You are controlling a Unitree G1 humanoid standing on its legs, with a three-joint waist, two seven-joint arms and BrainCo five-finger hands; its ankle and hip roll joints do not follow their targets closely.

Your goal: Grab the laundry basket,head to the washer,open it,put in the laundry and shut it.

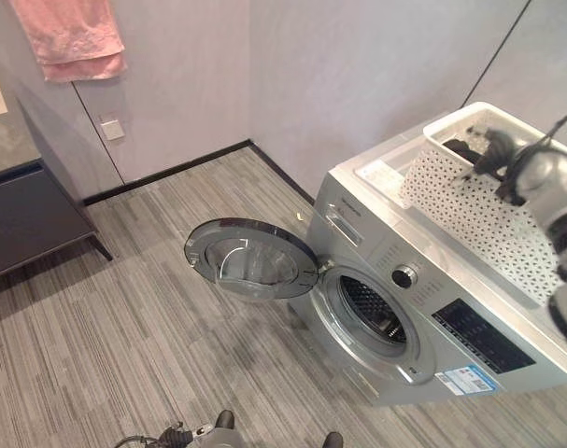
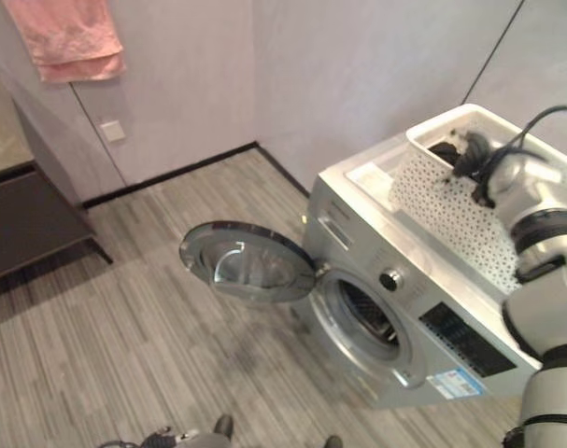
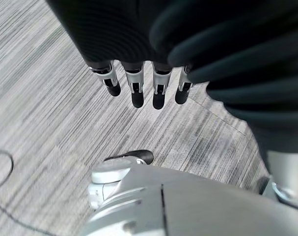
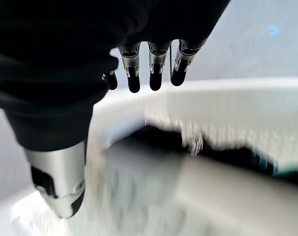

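Observation:
A silver front-loading washer [image 1: 451, 327] stands against the wall on the right. Its round door [image 1: 250, 259] is swung wide to the left, so the dark drum opening [image 1: 372, 311] is exposed. On top of the washer sits a white perforated laundry basket [image 1: 470, 210] with dark laundry [image 4: 222, 147] inside. My right hand [image 2: 472, 154] hovers over the basket's left end, just above the laundry, with its fingers [image 4: 153, 73] straight and nothing in them. My left hand [image 3: 134, 88] hangs low over the floor, fingers straight and empty.
A pink towel [image 1: 73, 37] hangs high on the left wall. Below it a dark low cabinet [image 1: 26, 219] stands at the left edge. Grey striped floor [image 1: 124, 336] stretches in front of the washer, and the open door juts out over it.

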